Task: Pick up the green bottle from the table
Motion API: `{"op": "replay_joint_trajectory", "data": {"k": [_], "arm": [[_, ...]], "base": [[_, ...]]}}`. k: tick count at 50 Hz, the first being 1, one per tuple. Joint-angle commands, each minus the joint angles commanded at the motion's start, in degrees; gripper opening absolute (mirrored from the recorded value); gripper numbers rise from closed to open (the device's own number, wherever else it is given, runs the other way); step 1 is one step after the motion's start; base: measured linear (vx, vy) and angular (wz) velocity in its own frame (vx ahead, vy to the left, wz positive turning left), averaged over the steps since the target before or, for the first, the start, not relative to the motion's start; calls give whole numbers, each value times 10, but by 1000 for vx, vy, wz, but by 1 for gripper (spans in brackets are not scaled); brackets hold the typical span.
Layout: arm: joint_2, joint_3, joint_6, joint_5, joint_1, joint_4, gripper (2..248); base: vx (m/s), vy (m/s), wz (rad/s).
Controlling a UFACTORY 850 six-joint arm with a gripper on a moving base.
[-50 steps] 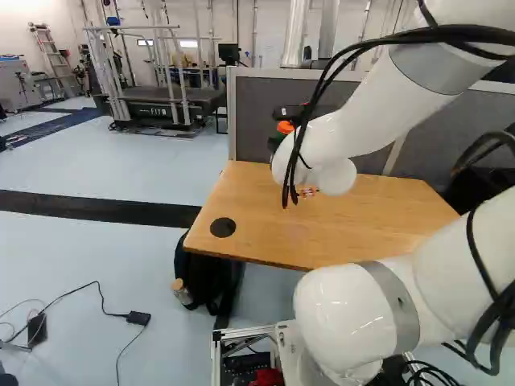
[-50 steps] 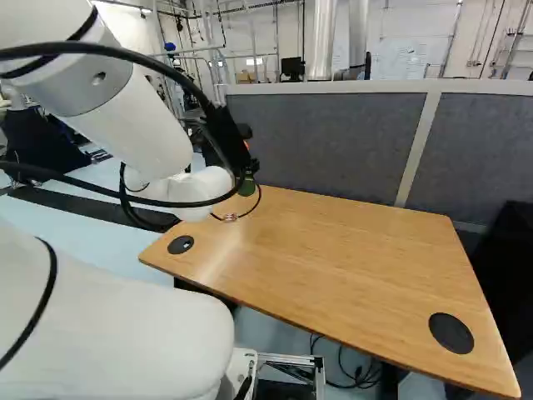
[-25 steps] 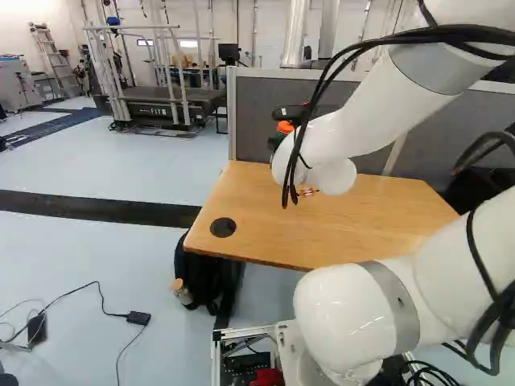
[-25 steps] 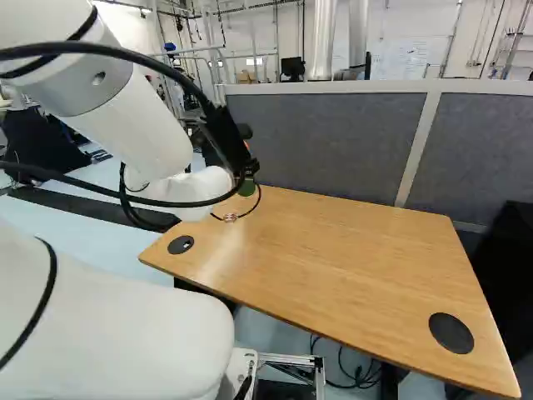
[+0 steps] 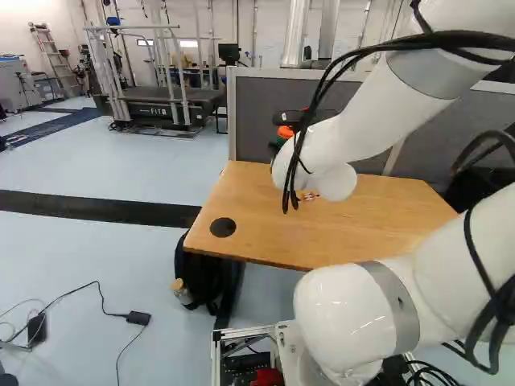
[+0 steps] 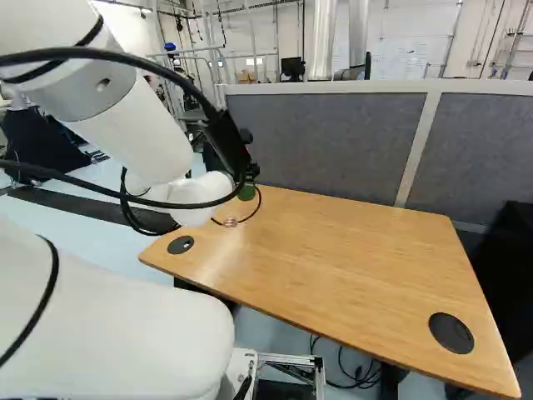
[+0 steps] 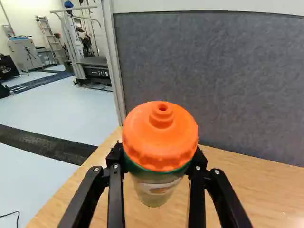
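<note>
Grasping green bottle [image 7: 154, 191] in gripper [image 7: 156, 159] high up by orange lid [image 7: 160, 135], so could tilt or drop it over counter [image 7: 251, 190] if squeezed too lightly.

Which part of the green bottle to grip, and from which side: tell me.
Grip the bottle at its round side just under the orange lid, where the claw now holds it. Come from the near side, slightly from above, a finger to each flank; it looks roughly upright, and the round wall should sit well between them.
</note>
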Motion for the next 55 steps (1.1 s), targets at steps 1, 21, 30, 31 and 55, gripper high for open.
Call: {"op": "replay_joint_trajectory", "data": {"k": [1,21,30,31,55], "arm": [[-1,2,0,1,0,0,21],[-18,46,0,30,-4,0,21],[-24,63,0,40,-6,0,21],[-25,64,0,41,-6,0,21],[-31,82,0,52,-8,0,21]], "base": [[0,0,0],[0,0,0],[0,0,0],[0,0,0],[0,0,0]]}}
